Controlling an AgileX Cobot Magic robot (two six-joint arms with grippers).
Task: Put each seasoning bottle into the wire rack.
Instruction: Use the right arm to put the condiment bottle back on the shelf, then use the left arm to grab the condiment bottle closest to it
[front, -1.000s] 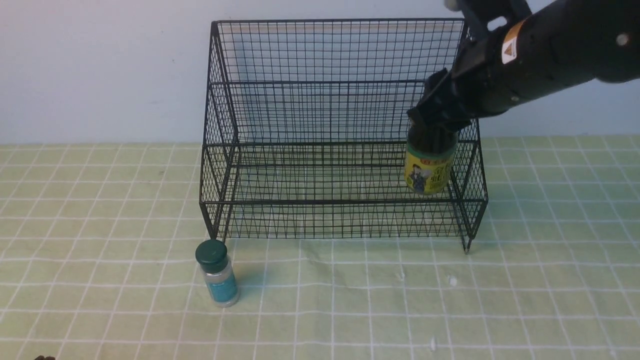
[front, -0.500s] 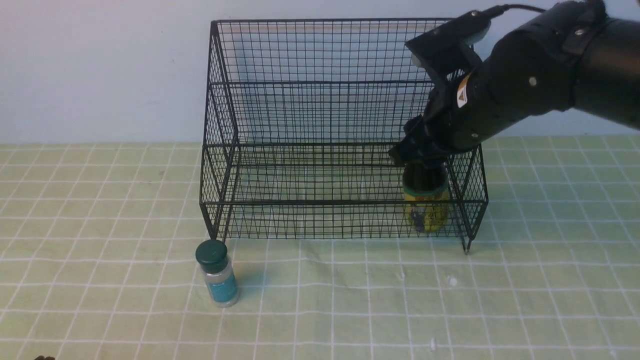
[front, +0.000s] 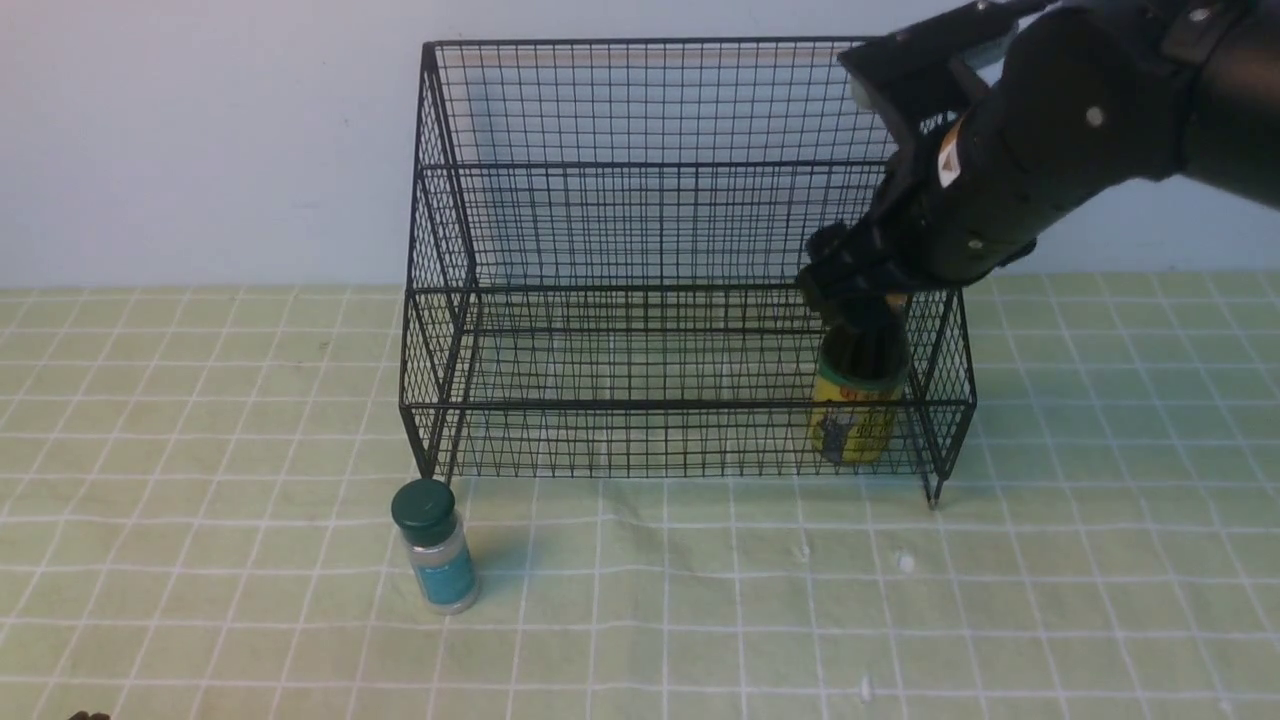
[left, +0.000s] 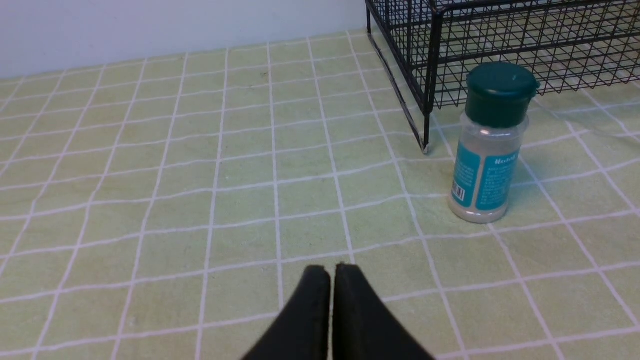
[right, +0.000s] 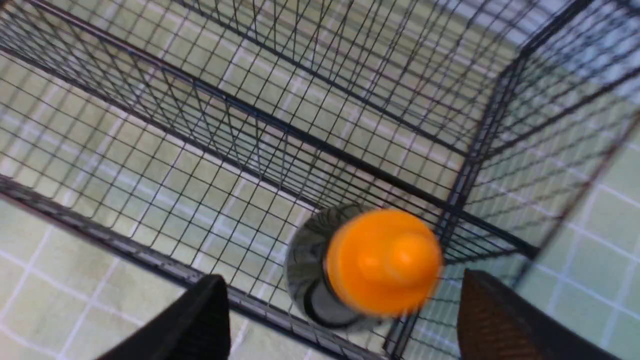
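Observation:
The black wire rack (front: 640, 165) stands at the middle back of the table. In its lower front tier, at the right corner, the dark bottle with the yellow label (front: 853, 420) stands upright. Its orange cap (right: 384, 260) shows from above in the right wrist view. My right gripper (front: 862, 305) hangs just over that cap, open, with both fingers (right: 200, 320) wide of the bottle and not touching it. The small shaker with the green cap and teal label (front: 435, 545) stands on the cloth by the rack's front left leg. My left gripper (left: 331, 272) is shut and empty, short of the shaker (left: 492, 150).
A green cloth with a white grid (front: 700, 600) covers the table up to a pale wall (front: 200, 150). The rack's front left leg (left: 426, 145) stands close to the shaker. The right arm's bulk (front: 1050, 130) overhangs the rack's right side.
The right arm lowered the dark bottle onto the rack's lower tier. Its gripper then opened and rose a little. The shaker and the left gripper have not moved.

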